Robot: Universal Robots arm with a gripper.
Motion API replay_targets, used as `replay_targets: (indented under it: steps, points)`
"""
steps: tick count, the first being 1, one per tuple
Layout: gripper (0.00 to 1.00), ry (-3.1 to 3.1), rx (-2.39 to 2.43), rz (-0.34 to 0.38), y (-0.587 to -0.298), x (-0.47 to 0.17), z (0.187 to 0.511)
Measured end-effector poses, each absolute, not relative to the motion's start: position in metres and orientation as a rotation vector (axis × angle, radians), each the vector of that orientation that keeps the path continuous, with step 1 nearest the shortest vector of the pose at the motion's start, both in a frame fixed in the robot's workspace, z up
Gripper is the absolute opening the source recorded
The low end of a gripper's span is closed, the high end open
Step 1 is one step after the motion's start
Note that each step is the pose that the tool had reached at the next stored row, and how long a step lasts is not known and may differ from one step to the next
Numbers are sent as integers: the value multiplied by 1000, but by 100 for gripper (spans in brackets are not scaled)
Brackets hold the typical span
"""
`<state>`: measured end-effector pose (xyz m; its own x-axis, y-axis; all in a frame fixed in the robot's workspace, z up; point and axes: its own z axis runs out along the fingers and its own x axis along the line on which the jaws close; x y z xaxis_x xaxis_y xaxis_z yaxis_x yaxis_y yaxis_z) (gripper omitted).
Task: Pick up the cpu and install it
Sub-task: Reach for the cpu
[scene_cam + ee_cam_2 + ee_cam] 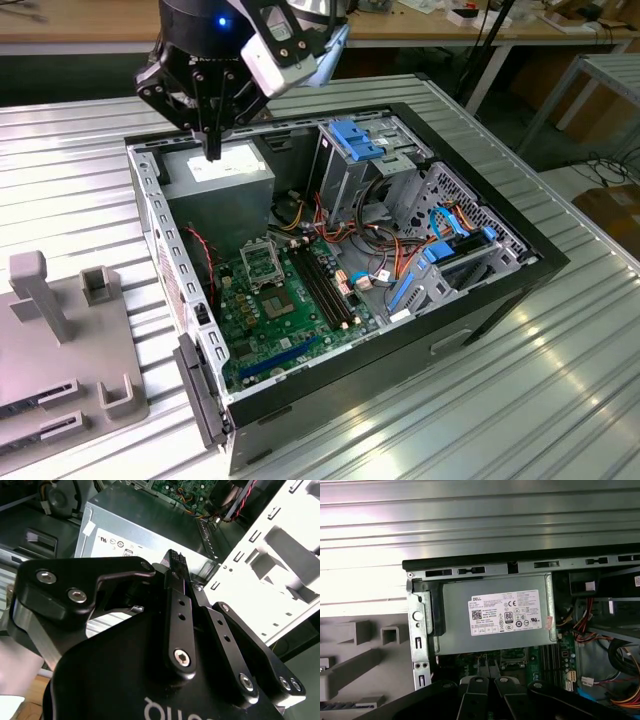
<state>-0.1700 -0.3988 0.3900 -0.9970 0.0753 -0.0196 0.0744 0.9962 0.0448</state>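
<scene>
Hovering hand (212, 152), closed, over power supply (228, 176)

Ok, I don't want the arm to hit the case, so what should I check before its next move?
1. Case open: ok. The computer case has its side off.
2. Gripper over the socket: not ok. The gripper hangs above the power supply, towards the exterior view's left of the socket.
3. Socket free: ok. Nothing lies on it in the exterior view.
4. Cpu in the grip: not ok. The jaws look shut together in the exterior view and the second wrist view.
</scene>
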Motion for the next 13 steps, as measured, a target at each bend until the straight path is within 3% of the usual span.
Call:
replay_targets:
  steps: [13]
  points:
    - [11, 3119, 117, 69, -399, -177, 390]
